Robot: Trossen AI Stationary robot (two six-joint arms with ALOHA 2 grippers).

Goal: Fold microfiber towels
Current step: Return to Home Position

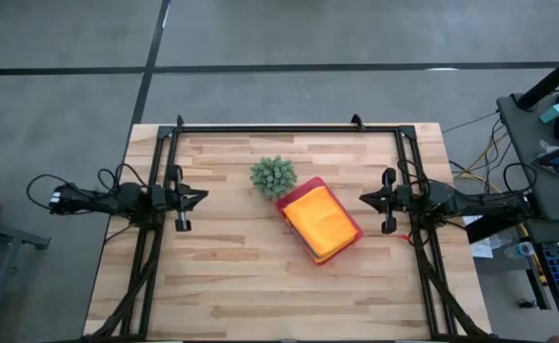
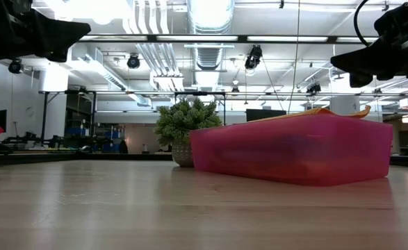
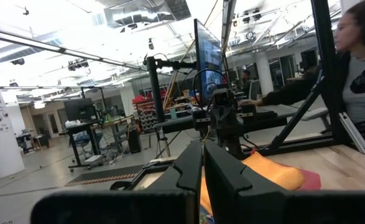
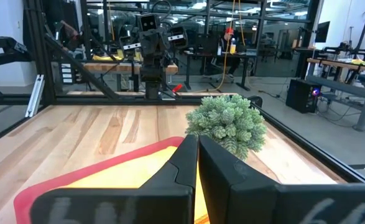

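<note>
1. Homing, in my judgement: draw each arm to its own table edge, level, well above the pink tray (image 1: 284, 204) and the plant (image 1: 272, 176).
2. My left gripper (image 1: 201, 197) and right gripper (image 1: 363, 198): fingers pressed together, holding nothing, touching nothing.
3. The orange towel (image 1: 319, 221) lies folded in the tray, mid-table, between my grippers.

A: Was any lettering legible on the orange towel (image 1: 319, 221) or the pink tray (image 2: 294, 149)?
B: None. Checked four views: no word, number, brand or sign could be read.
</note>
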